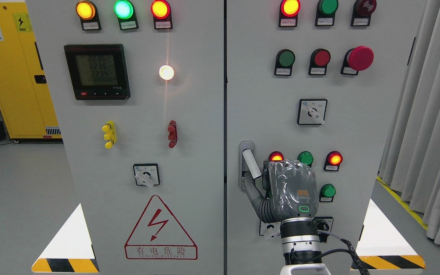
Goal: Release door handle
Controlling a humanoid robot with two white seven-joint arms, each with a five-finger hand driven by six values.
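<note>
The grey door handle [251,163] is on the left edge of the right cabinet door [266,95]. Its silver lever stands tilted out of its recess plate. My right hand [257,178], in a grey glove, comes up from the bottom edge right of the middle. Its thumb [251,191] reaches under the lever's lower end, and the curled fingers [266,171] sit against the lever's right side. The lever's lower end is held between them. The back of the hand hides part of the panel behind it. My left arm is out of view.
Lit lamps, push buttons [305,157], a red mushroom button [359,58] and rotary switches [312,112] surround the hand. The left door [189,114] carries a meter [97,71] and a warning sign. A grey curtain [430,114] hangs at the right and a yellow cabinet [13,68] stands at the far left.
</note>
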